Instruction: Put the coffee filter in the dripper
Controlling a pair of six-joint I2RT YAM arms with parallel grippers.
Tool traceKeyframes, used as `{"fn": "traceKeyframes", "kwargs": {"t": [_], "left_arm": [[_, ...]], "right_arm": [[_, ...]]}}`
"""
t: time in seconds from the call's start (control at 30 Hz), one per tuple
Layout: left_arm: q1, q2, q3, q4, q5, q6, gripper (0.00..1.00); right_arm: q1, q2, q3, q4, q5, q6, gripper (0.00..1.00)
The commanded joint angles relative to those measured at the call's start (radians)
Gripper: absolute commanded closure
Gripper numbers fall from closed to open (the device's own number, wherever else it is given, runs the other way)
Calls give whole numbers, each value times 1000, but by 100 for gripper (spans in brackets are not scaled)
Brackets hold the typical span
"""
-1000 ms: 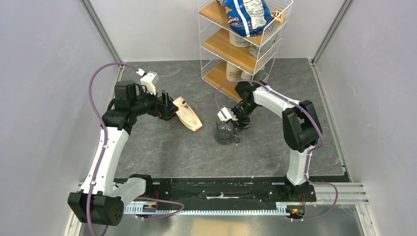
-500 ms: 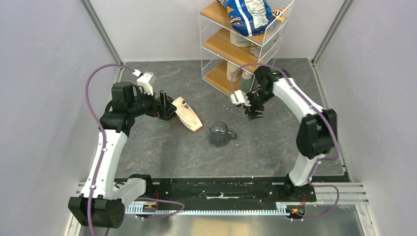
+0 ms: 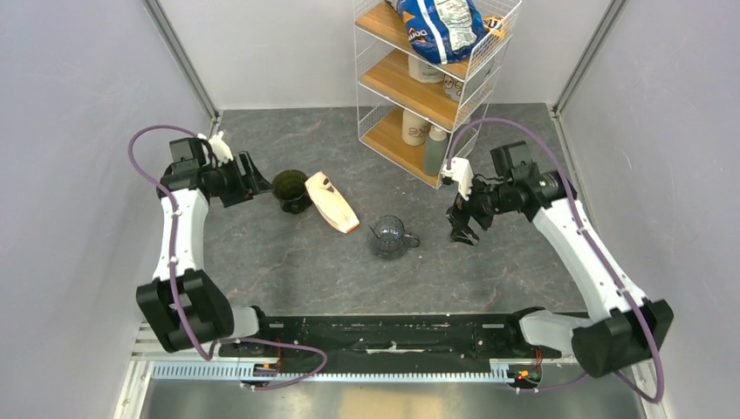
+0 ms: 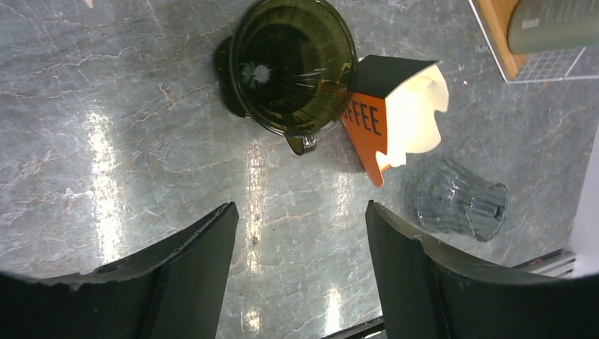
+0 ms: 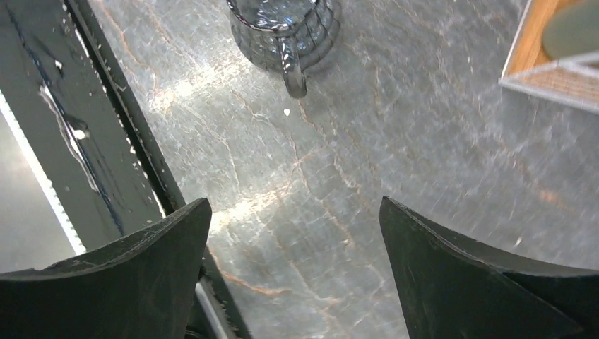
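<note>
Left jaws wide apart, holding nothing; dripper point(image 4: 293, 67) ahead, well clear, apparently touching packet point(image 4: 395, 113). Right jaws likewise.

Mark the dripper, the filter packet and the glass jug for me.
dripper point(image 4: 293, 67): left wrist view, inside of its dark cone.
filter packet point(image 3: 332, 202): top external view, middle of its tan face.
glass jug point(image 4: 459, 201): left wrist view, ribbed side wall.

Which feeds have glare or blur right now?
Left wrist: glare streaks on the table near the dripper, which stays sharp. Right wrist: a glare patch below the glass jug, and the shelf corner looks smeared. Top external: even light, sharp.
</note>
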Motion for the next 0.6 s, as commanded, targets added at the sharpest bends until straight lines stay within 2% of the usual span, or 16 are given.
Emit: {"fn": "traceKeyframes", "kwargs": {"t": [0.0, 0.07, 0.2, 0.33, 0.47, 0.57], "left_arm": [[11, 77, 2, 106, -8, -98, 29], [17, 60, -57, 180, 36, -97, 31], [9, -99, -229, 295, 33, -97, 33], [-38, -175, -348, 337, -91, -161, 33], [-120, -171, -412, 437, -199, -234, 34], [-228, -165, -442, 525, -304, -258, 35]], "right_arm": [[-1, -129, -94, 153, 124, 350, 3], [-1, -160, -110, 158, 151, 382, 3], [-1, -187, -104, 139, 179, 415, 3], [-1, -194, -95, 124, 197, 428, 3], [-2, -192, -93, 98, 191, 413, 3], [-1, -181, -92, 69, 204, 392, 3]]}}
